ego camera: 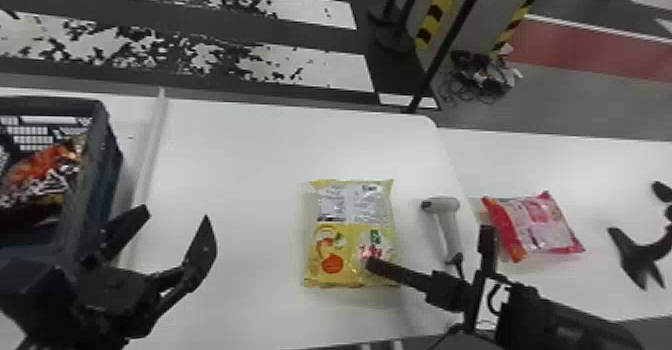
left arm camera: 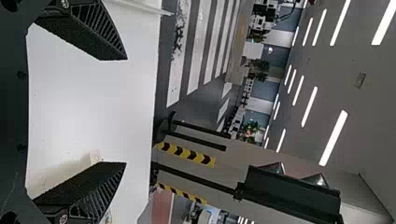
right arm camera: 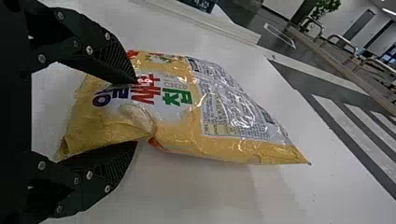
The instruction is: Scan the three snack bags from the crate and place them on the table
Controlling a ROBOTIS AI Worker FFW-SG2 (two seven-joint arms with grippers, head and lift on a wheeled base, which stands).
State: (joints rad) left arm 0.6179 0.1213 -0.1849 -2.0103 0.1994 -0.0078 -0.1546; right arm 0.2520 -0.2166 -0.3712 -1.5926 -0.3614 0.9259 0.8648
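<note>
Fingers spread: right gripper (right arm camera: 135, 113) around one end of the puffy yellow plastic snack bag (ego camera: 350, 234), left gripper (ego camera: 175, 214) empty | it lies flat on the white table (ego camera: 240, 149), beside the pale handheld scanner (ego camera: 446, 229) | likely light, soft, slick, crushable; pinch gently across the plump body, clear of flimsy corners

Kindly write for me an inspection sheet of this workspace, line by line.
Surface: white table; spills: nothing seen
Job's things: crate at left, packages inside; yellow bag, scanner, pink bag, left to right
Clutter: black pronged object, far right
Grippers: left gripper open, empty; right gripper open at yellow bag
Cables: tangle on floor
Surroundings: striped floor, yellow-black edging
</note>
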